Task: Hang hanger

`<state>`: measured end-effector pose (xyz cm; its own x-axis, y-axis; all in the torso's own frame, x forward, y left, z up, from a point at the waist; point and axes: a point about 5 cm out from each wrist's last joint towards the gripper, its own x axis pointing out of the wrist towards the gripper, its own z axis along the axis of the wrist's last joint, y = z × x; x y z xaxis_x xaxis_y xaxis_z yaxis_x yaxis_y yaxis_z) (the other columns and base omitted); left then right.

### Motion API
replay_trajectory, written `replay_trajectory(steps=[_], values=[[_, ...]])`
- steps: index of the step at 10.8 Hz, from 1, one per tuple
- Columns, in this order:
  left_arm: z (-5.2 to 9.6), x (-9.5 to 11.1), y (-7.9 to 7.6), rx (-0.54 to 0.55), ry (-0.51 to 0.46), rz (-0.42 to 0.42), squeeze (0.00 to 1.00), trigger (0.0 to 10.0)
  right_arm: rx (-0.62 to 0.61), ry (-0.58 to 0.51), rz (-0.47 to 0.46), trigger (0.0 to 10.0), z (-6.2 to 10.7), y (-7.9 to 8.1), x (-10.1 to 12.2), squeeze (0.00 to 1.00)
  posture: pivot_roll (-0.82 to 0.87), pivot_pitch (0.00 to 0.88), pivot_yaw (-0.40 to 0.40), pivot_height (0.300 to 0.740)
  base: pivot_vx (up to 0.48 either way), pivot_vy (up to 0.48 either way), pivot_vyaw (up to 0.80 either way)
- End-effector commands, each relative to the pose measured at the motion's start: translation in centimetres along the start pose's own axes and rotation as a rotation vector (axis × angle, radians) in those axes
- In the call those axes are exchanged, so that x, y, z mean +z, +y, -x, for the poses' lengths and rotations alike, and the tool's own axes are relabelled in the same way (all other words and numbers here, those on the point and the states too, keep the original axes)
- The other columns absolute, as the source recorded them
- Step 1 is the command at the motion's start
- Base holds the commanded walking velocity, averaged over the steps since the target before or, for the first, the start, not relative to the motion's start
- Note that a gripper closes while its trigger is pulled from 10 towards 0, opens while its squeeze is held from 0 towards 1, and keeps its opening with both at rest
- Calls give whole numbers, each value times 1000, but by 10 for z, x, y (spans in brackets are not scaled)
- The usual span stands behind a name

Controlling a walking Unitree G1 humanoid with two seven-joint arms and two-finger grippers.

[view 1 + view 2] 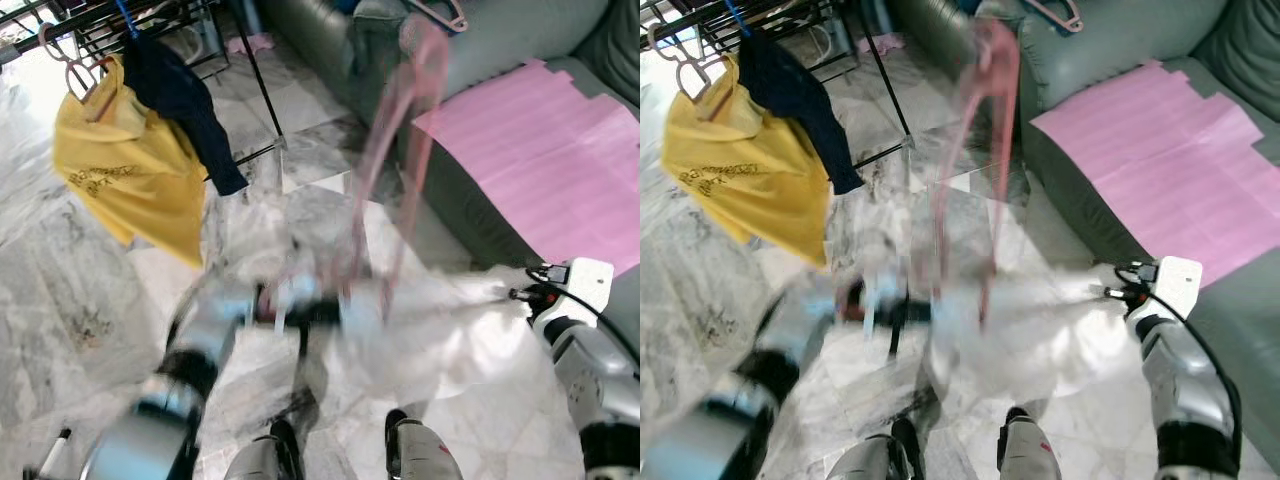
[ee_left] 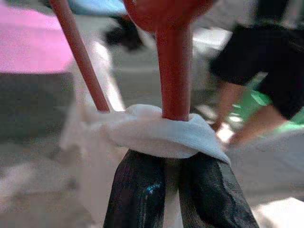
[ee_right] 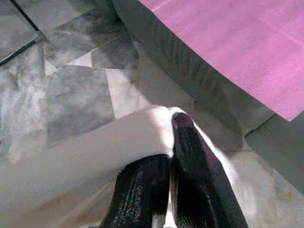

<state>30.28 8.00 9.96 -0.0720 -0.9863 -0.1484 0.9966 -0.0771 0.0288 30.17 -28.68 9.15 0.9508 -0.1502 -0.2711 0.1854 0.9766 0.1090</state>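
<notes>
Marble floor [image 1: 60, 300] spreads below, grey sofa [image 1: 500, 40] at two o'clock, drying rack [image 1: 130, 20] at eleven. White cloth [image 1: 430, 340] sags between both arms. Left gripper [image 2: 173, 175] is clamped on cloth and pink hanger [image 1: 400, 130]; right gripper [image 3: 168, 175] pinches the cloth's other end.

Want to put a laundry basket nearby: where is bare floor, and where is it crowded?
Bare marble floor lies below the yellow shirt, on the robot's left. Crowded: the middle, where both tools hold the white garment on the pink hanger, and beside the sofa.
</notes>
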Motion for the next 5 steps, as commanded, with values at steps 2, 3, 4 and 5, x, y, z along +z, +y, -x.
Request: replay_trajectory(steps=[2, 3, 4, 5], values=[[9, -19, -21, -93, 70, -12, 0, 10000, -20, -14, -46, 0, -4, -6, 8, 0, -232, 264, 101, 740, 0, 0, 0], [9, -29, -31, -120, 107, -31, 0, 10000, -20, -29, -79, 0, -7, -7, 15, 0, -231, 262, 100, 740, 0, 0, 0], [6, -35, -35, -97, 113, -44, 0, 10000, -19, -45, -87, 0, -8, -7, 22, 0, -229, 260, 99, 740, 0, 0, 0], [1, -46, -44, -77, 181, -167, 0, 10000, -4, -82, -106, 0, -10, -3, 38, 0, -235, 257, 97, 740, 0, 0, 0]])
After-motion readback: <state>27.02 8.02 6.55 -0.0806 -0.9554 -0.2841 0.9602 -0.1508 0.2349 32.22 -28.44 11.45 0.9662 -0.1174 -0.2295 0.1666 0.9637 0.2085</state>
